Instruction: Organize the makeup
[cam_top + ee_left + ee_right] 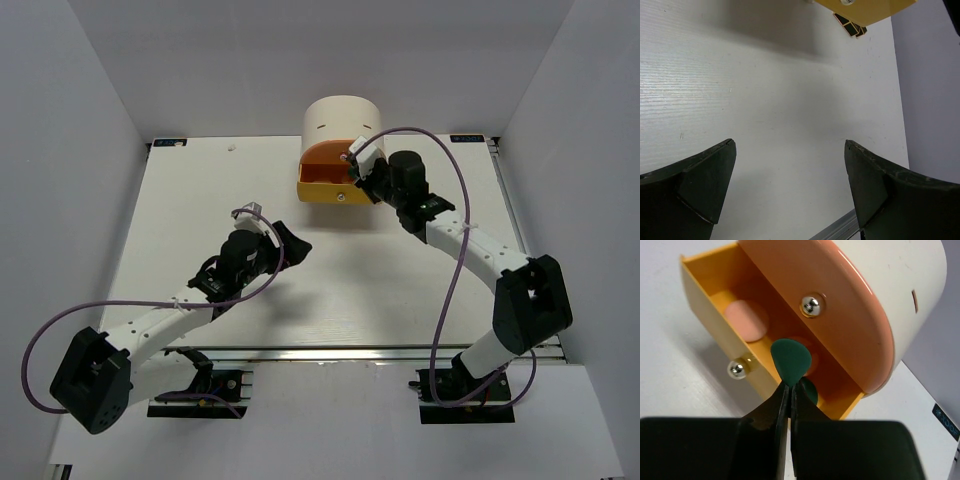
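Dark green disc [791, 360] sits pinched by its edge in the clenched right fingers [785, 400], just above the open yellow drawer [705, 305] holding a pink disc [746, 320]; best lowered deeper before letting go. Left fingers [287, 240] gape empty over the desk [765, 100]

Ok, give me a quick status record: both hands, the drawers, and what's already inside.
right hand: shut on dark green disc, pinched by its lower edge, over the open drawer
left hand: open, holding nothing, above the table
yellow drawer: pulled out of the cream cabinet
orange drawer: above it, shut
inside yellow drawer: pink disc; second green disc, mostly hidden behind the fingers
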